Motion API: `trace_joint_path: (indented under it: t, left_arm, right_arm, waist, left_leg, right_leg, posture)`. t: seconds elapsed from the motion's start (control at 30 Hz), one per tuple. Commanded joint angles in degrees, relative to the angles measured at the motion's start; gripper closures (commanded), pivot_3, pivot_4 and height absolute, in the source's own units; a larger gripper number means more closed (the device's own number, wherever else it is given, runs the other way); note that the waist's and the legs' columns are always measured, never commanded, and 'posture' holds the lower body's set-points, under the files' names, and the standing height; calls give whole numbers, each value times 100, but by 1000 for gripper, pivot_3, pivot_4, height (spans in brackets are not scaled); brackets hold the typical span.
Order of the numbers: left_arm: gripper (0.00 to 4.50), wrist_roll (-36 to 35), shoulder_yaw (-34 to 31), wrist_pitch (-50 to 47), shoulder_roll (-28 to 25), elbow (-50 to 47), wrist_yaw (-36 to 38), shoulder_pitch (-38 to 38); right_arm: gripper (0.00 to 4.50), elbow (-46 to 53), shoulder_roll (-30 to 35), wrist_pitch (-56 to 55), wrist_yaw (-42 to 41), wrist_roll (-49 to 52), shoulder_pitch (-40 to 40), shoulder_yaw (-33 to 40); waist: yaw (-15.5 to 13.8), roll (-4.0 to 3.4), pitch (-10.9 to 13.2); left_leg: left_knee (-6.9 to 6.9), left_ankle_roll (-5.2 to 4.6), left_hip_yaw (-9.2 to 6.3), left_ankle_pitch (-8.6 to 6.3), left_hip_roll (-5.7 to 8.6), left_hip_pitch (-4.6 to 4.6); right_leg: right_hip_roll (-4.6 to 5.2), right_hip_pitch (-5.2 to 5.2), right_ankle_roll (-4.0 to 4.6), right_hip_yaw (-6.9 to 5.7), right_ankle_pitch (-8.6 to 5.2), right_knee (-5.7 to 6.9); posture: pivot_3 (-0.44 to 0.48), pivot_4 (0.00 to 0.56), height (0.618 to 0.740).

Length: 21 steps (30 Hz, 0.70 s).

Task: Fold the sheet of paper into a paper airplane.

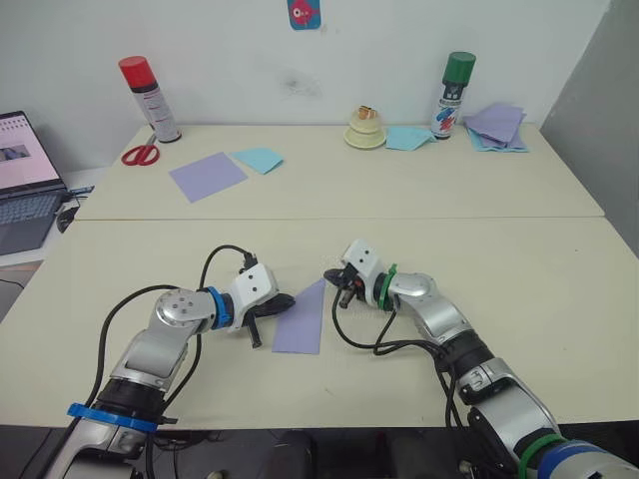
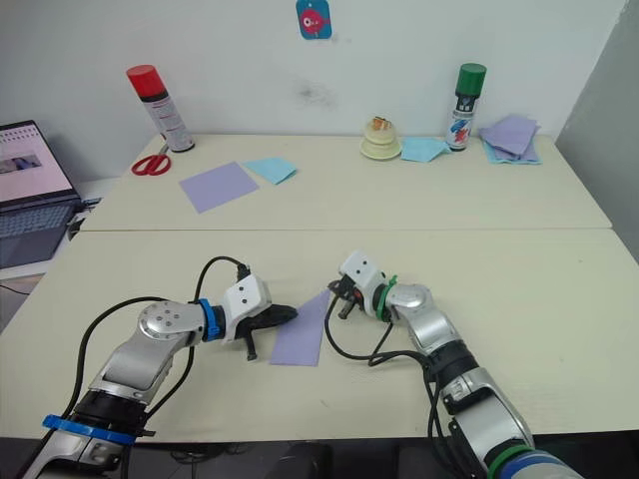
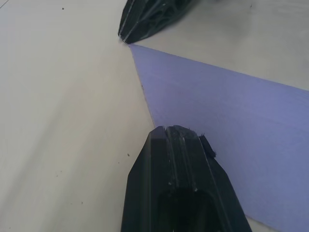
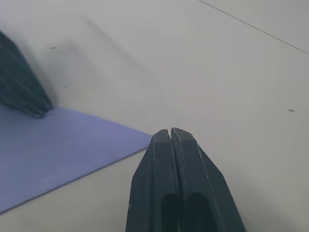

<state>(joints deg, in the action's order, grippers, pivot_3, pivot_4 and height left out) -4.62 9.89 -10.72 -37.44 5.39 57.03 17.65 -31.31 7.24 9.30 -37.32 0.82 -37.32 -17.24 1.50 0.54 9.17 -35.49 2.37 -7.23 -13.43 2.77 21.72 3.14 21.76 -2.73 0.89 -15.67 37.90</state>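
We see our right gripper (image 4: 171,133) with its two black fingers pressed together, tips just off the corner of the sheet of paper (image 4: 58,145). The lavender paper lies flat on the pale table (image 4: 193,63). Our left gripper (image 4: 21,89) rests its dark tip on the paper's left edge.

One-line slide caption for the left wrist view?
Left end effector, shut, presses the folded lavender sheet of paper while the right end effector meets its corner.
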Motion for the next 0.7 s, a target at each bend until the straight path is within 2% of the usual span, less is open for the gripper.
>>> trace_joint_path:
  t: [0.03,0.13,0.3,0.47,0.63,0.7]
  left_arm:
    - [4500,141,277,-66,46,161,119,-79]
    - [4500,141,286,-58,60,177,126,-66]
    - [4500,143,274,-59,75,172,146,-67]
    - [4500,135,260,-50,98,181,157,-85]
    - [4500,-71,23,-233,116,120,133,-14]
    - [4500,-385,-306,-470,81,60,165,31]
  right_arm:
    - [4450,-238,136,95,375,-213,-14,186]
    - [4450,-82,110,-116,367,-91,-19,276]
    - [4450,759,-24,-231,-247,566,229,501]
    - [4450,1674,95,478,-871,635,748,12]
    - [4450,1753,235,732,-832,190,928,-451]
    - [4450,1756,290,768,-799,110,929,-479]
  waist:
    - [-1,0,0]
    - [-2,0,0]
    - [-2,-2,2]
    - [3,-3,2]
    - [-2,-3,4]
    - [2,-1,5]
  left_leg:
    - [0,0,0,0,0,0]
    - [-1,0,-1,0,1,0]
    - [-1,0,-1,0,1,6]
    - [1,-1,-3,-1,-2,7]
    - [0,-1,-3,-1,1,8]
    - [0,-1,-3,0,-1,6]
  right_leg:
    - [0,0,0,0,0,0]
    - [1,-1,0,0,0,0]
    - [1,0,0,1,0,-2]
    - [0,2,-1,-2,0,0]
    - [0,3,-4,-3,-3,-2]
    - [0,3,-8,-3,-5,-2]
  posture:
    - [0,150,740]
    - [0,150,740]
    - [0,150,740]
    - [0,150,740]
    - [0,150,740]
    - [0,150,740]
